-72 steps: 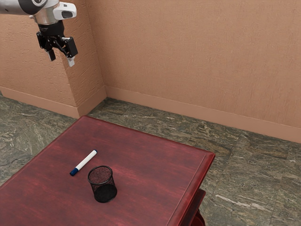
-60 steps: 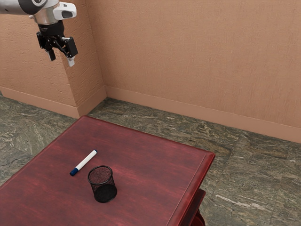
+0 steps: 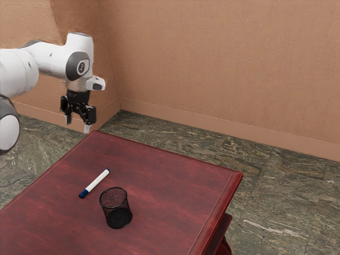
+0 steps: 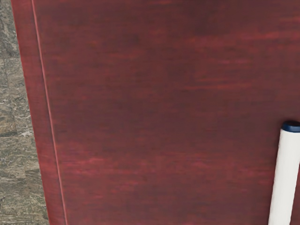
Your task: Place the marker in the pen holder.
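Gripper (image 3: 78,124) up high in the exterior view, and it's wide apart, two fingers pointing down with clear air between them! The white arm (image 3: 50,58) reaches in from nine o'clock, elbow bent, hand hanging near the far corner of the red table (image 3: 175,180) as the picture shows it. Down on the tabletop, here's the marker (image 3: 95,183), lying flat, white-bodied, its dark blue cap (image 3: 83,194) aimed between seven and eight o'clock, its short blue end (image 3: 109,170) between one and two. From the marker, the gripper sits between eleven and twelve o'clock, well apart from it. And the pen holder (image 3: 114,213), black mesh, stands upright close by; from there, the marker lies between ten and eleven o'clock, near but not touching. Plain tan wall (image 3: 212,64) at twelve, veined stone floor (image 3: 287,202) out at three.

Over to the wrist view! The camera on the hand looks down on reddish wood, and there's the marker, white barrel partly in frame, short blue end showing. Call that end's pointing direction twelve o'clock, and the table's edge runs off at nine, a pale line (image 4: 51,112) tracing along just inside it, stone floor beyond.
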